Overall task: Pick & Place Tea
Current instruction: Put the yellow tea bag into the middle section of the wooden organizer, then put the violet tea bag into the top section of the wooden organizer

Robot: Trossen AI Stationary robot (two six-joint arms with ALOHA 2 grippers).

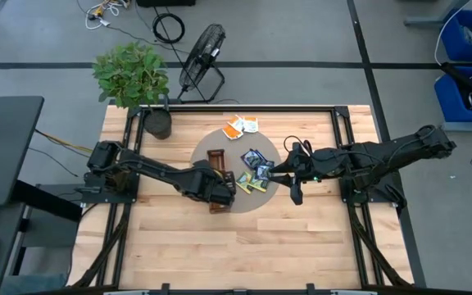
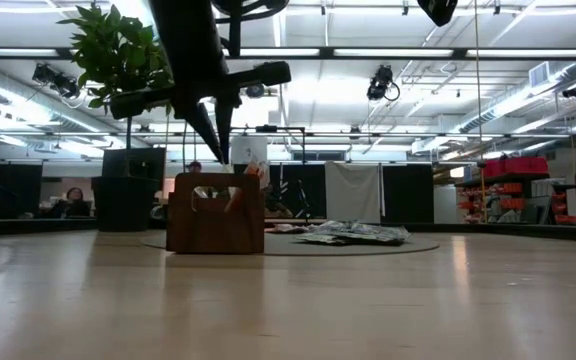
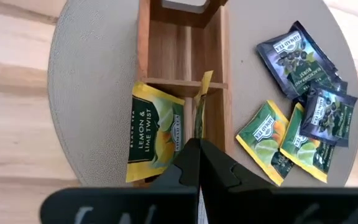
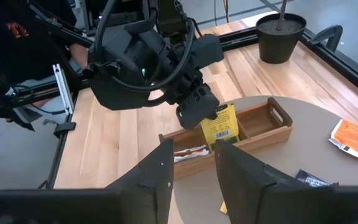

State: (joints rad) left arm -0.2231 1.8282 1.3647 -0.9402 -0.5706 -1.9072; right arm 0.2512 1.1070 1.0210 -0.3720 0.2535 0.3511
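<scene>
At the upper left of the high view a potted plant (image 1: 132,75) stands on the table's (image 1: 179,246) corner, with a floor fan (image 1: 201,57) just beyond the edge. Left of centre, the left gripper (image 1: 224,188) hangs over the wooden tray (image 1: 217,161) on the round grey mat (image 1: 207,139); its fingers (image 3: 219,168) are pressed together, pinching a yellow-green sachet (image 4: 220,124) edge-up over a tray compartment. Another yellow-green sachet (image 3: 156,130) leans inside that same compartment. In the frame's centre, to the right of the tray, dark blue sachets (image 1: 256,159) and more yellow-green sachets (image 1: 251,182) lie overlapping on the mat, while orange-and-white sachets (image 1: 241,126) rest at the mat's upper edge. Right of centre, the right gripper (image 1: 274,173) hovers beside the blue sachets, its fingers (image 4: 244,171) spread apart and holding nothing.
</scene>
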